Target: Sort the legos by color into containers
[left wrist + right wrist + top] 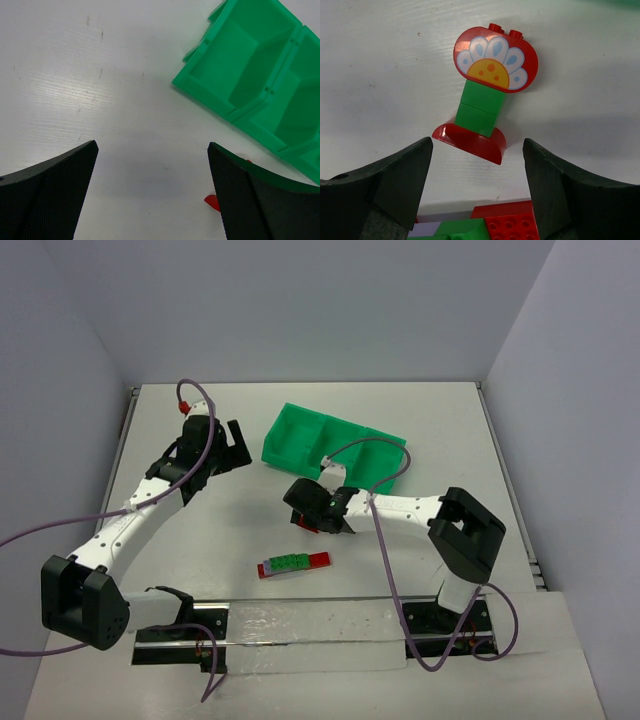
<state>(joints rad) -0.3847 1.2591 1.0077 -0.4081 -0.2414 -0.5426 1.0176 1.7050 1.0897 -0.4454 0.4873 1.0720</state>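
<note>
A lego stack with a red flower-printed top point(495, 57), two green bricks point(480, 112) and a red curved base point(470, 142) lies flat on the table. My right gripper point(477, 152) is open just above it, with the base between the fingertips; in the top view the gripper point(312, 515) hides most of it. A second stack of red, green and lavender bricks point(293, 563) lies nearer the arms and also shows in the right wrist view point(512, 227). The green tray point(283, 455) lies behind; the compartments I see are empty point(250, 75). My left gripper point(240, 443) is open and empty, left of the tray.
A metal rail with a clear plate point(310, 625) runs along the near edge between the arm bases. Purple cables point(195, 405) loop over both arms. A red sliver of lego point(212, 202) shows beside the left gripper's right finger.
</note>
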